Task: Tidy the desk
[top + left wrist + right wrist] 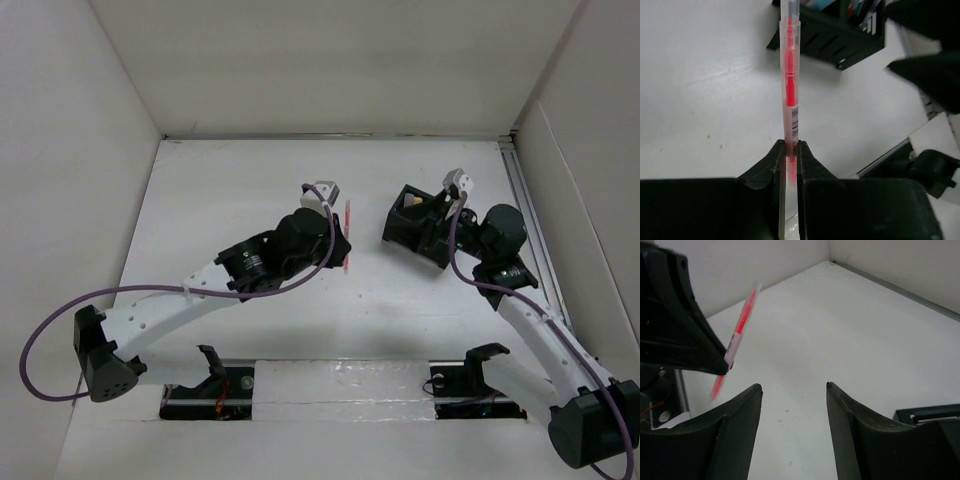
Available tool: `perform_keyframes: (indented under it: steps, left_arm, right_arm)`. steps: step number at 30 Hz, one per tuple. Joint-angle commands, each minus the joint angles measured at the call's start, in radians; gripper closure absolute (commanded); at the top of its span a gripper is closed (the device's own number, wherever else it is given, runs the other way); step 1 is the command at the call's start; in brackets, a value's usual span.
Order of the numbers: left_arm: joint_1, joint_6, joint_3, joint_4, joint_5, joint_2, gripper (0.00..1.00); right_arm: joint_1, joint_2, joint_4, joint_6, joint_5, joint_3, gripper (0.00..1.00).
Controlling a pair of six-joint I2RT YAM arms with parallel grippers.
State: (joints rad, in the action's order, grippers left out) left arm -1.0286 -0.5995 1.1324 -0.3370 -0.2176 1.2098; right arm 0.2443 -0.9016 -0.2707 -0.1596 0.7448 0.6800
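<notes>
My left gripper (791, 145) is shut on the lower end of a clear pen with a red core (790, 75), which points away from me above the white desk (705, 90). From above, the pen (347, 235) stands near the desk's middle at the left gripper (338, 243). My right gripper (794, 386) is open with nothing between its fingers. It hangs over the desk (850, 320), and the pen (742, 322) and the left gripper (675, 335) show to its left. From above, the right gripper (432, 228) is at the black organizer box (408, 222).
The black compartmented organizer (835, 35) holds several items and sits right of centre; its corner (930, 414) shows low on the right in the right wrist view. White wall panels (60, 150) enclose the desk on three sides. A metal rail (525, 190) runs along the right edge.
</notes>
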Motion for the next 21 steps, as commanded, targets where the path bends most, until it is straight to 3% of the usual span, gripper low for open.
perform_keyframes:
  steps: [1,2,4,9,18,21]
  left_arm:
    - [-0.005,0.079,0.058,0.139,0.004,-0.01,1.0]
    - [-0.005,0.098,0.09,0.142,0.021,0.0,1.0]
    - [-0.005,0.101,0.098,0.147,0.032,0.002,1.0]
    - [-0.005,0.122,0.104,0.155,0.052,-0.003,1.0]
    - [-0.005,0.125,0.07,0.194,0.112,-0.018,1.0]
    - [-0.005,0.127,0.06,0.204,0.139,-0.016,1.0]
  right_arm:
    - [0.049,-0.002,-0.119,-0.084,0.06,0.024,0.4]
    - [0.076,-0.037,-0.247,-0.127,0.088,0.017,0.37]
    - [0.076,-0.048,-0.284,-0.167,0.103,0.015,0.35]
    - [0.099,-0.121,-0.603,-0.34,0.148,0.0,0.3]
    - [0.151,-0.255,-0.829,-0.489,0.137,-0.008,0.3]
    - [0.173,-0.293,-0.9,-0.521,0.104,-0.014,0.34]
